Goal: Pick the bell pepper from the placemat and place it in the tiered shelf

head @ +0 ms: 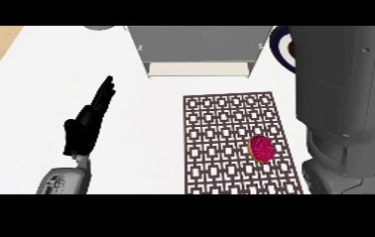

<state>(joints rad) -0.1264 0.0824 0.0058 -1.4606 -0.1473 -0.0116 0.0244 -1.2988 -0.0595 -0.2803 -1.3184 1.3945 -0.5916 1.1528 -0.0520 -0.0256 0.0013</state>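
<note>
A red bell pepper [261,148] lies on the right side of the brown patterned placemat [219,142], apart from both arms. The grey tiered shelf [198,50] stands at the back centre, just beyond the mat. My left hand [88,124] rests open at the left, fingers straight and pointing up and away, well clear of the mat. My right forearm [337,107] fills the right edge as a large grey mass, right of the pepper; its hand is out of sight.
A dark-rimmed plate [282,50] shows partly at the back right, behind the right arm. A grey round object [99,28] sits at the back left edge. A wooden strip [9,37] marks the counter's far left corner.
</note>
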